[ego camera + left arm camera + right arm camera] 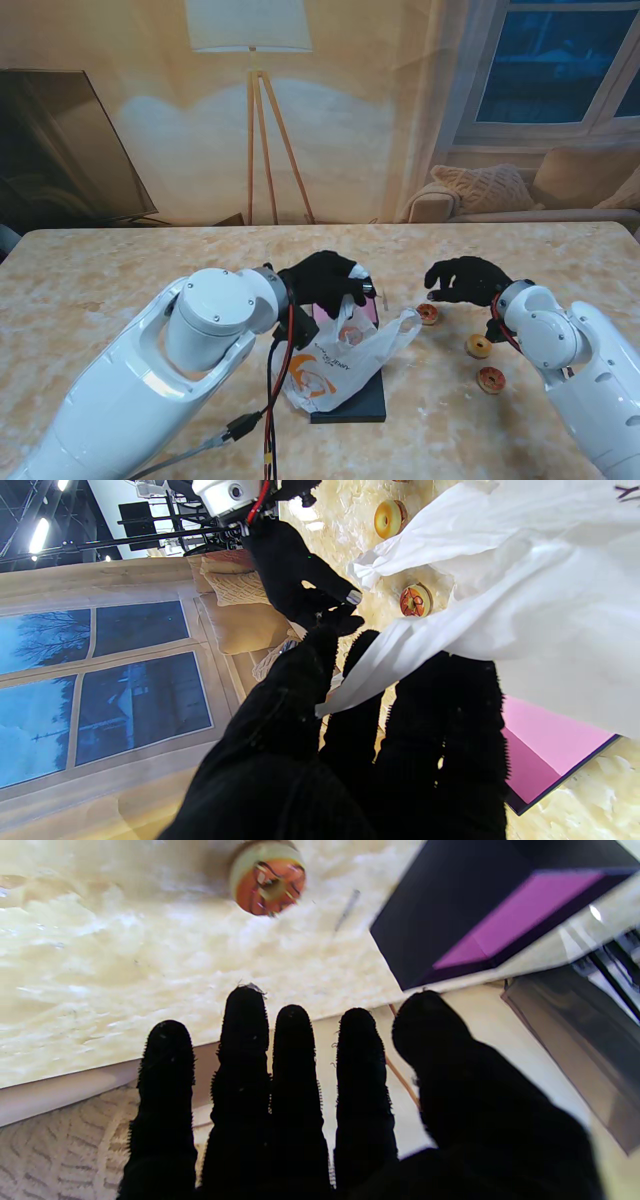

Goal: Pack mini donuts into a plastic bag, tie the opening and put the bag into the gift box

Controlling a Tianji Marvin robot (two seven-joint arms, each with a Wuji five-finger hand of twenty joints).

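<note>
Packing is barely begun: 3 glazed mini donuts (479, 346) lie on the marble surface (100, 280). Black-gloved left hand (322, 283) grips the white plastic bag (340, 355) over the pink-lined gift box (350, 400); right hand (466, 280) hovers, fingers spread, empty.

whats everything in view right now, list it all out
white plastic bag with orange logo: one, lying over the gift box, held at its edge
dark gift box with pink inside: one, under the bag, table centre
mini donuts: three on the table, right of the bag
beige marble table: one
floor lamp: one, behind the table
left hand: black glove, gripping the bag
right hand: black glove, open, beside the farthest donut
</note>
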